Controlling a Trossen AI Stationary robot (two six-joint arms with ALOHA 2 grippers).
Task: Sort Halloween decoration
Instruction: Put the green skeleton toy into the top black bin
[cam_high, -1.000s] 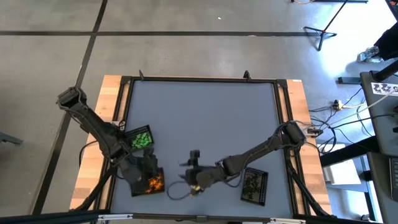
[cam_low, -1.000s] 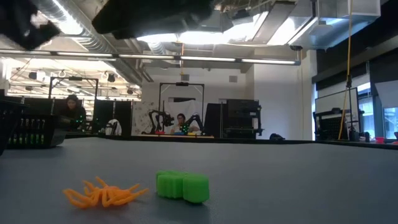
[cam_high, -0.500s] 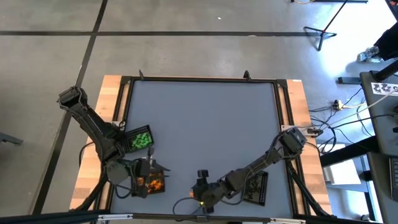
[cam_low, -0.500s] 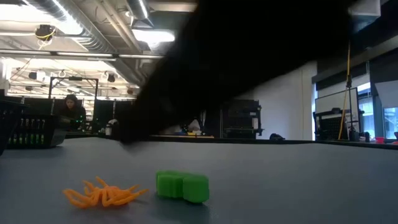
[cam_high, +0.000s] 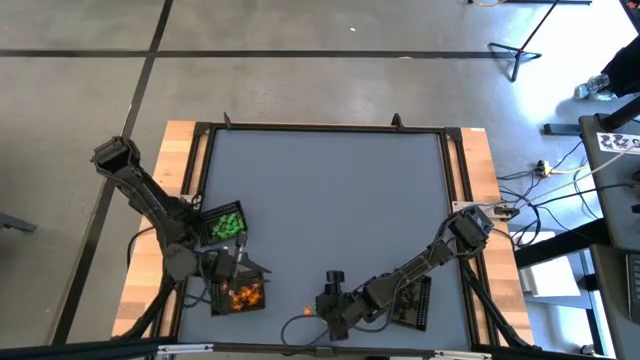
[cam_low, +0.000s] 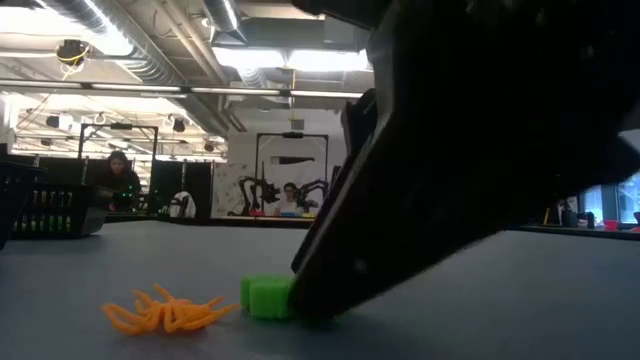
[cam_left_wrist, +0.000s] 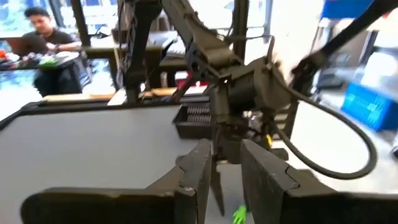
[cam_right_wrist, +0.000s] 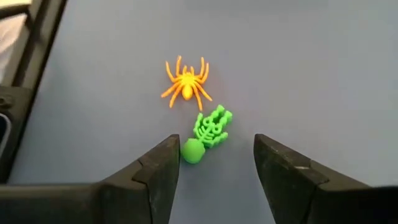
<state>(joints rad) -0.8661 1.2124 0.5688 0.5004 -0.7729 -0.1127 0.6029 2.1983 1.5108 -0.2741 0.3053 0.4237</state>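
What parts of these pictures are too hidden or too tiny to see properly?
- Green skeleton trinket: in the low view the dark right gripper covers its right part.
- Black mesh tray on the right: in the high view the right arm crosses it, and its contents are too small to tell.
- Orange spider trinket: only a speck in the high view.

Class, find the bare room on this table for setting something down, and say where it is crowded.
Free: the grey table from its far edge to the green-filled tray. Crowded: the near edge, with the orange-filled tray, left gripper, right gripper over the green skeleton, orange spider, black tray.
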